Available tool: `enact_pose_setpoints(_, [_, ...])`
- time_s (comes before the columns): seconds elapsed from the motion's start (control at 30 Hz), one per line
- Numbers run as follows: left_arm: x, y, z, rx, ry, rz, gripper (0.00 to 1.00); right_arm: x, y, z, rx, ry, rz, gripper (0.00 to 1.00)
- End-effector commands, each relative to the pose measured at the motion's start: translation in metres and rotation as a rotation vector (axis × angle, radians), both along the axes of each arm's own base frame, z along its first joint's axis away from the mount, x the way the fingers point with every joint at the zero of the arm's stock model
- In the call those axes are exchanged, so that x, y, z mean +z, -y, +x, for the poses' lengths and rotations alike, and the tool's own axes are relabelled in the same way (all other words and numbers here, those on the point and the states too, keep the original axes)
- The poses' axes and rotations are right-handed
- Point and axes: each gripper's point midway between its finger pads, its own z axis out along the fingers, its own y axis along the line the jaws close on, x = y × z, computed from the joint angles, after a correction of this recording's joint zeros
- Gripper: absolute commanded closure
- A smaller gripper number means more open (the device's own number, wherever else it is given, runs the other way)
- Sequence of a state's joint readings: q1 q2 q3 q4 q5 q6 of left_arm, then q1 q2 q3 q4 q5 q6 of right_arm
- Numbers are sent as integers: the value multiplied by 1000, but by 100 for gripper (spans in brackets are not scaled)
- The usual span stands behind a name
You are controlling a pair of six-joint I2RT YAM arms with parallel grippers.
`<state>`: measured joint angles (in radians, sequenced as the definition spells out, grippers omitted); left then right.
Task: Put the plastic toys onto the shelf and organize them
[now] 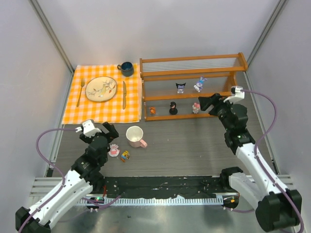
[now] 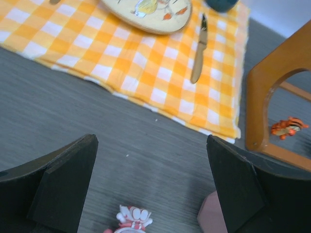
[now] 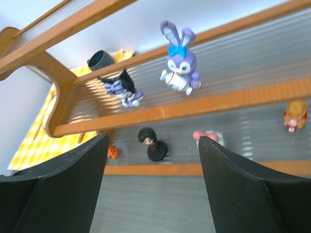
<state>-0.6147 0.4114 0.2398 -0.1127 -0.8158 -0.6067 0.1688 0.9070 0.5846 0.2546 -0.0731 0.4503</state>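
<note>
The wooden shelf point(image 1: 192, 76) stands at the back right. On its upper rail are a black-purple figure point(image 1: 181, 87) and a purple bunny point(image 3: 179, 63). On the lower rail are an orange tiger point(image 1: 153, 111), a black figure point(image 3: 153, 143), a pink-white toy point(image 1: 196, 107) and a small brown-red toy point(image 3: 294, 114). A pink-white toy point(image 1: 113, 150) and a yellow-orange toy point(image 1: 125, 155) lie on the table. My left gripper point(image 1: 111, 131) hangs open just behind that pink-white toy point(image 2: 132, 219). My right gripper point(image 1: 208, 103) is open and empty in front of the lower rail.
A white-and-pink mug point(image 1: 135, 136) stands right of the left gripper. The orange checked cloth point(image 1: 102, 97) at the back left carries a plate point(image 1: 101, 89), a fork point(image 1: 80, 92) and a knife point(image 1: 124, 93). A dark blue cup point(image 1: 126, 68) sits beside the shelf's left end.
</note>
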Motion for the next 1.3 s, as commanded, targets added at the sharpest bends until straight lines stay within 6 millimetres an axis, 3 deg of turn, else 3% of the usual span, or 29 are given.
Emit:
enact_pose_setpoints(0.0, [-8, -12, -5, 137, -82, -73, 0, -4, -8, -33, 24, -71, 103, 20])
enact_pose_setpoints(0.1, [-25, -17, -12, 188, -200, -40, 0, -6, -9, -51, 35, -90, 106, 20])
enact_pose_setpoints(0.23, [-28, -10, -8, 180, -281, -2, 0, -15, -7, -73, 49, -139, 92, 20])
enact_pose_setpoints(0.47, [-54, 10, -8, 126, -404, -22, 0, 1, -6, -97, 70, -104, 113, 20])
enact_pose_setpoints(0.67, [-74, 29, -16, 63, -483, -106, 1, 6, -4, -104, 70, -99, 114, 20])
enact_pose_setpoints(0.7, [-85, 34, -23, 39, -517, -129, 2, 6, -5, -104, 73, -100, 120, 20])
enact_pose_setpoints(1.03, [-119, 44, -47, 13, -588, -267, 4, 5, -6, -108, 82, -99, 121, 20])
enact_pose_setpoints(1.17, [-127, 46, -52, 1, -591, -299, 19, 4, -8, -108, 91, -101, 131, 20])
enact_pose_setpoints(1.27, [-121, 49, -51, -12, -571, -324, 35, 3, -9, -109, 96, -101, 136, 20])
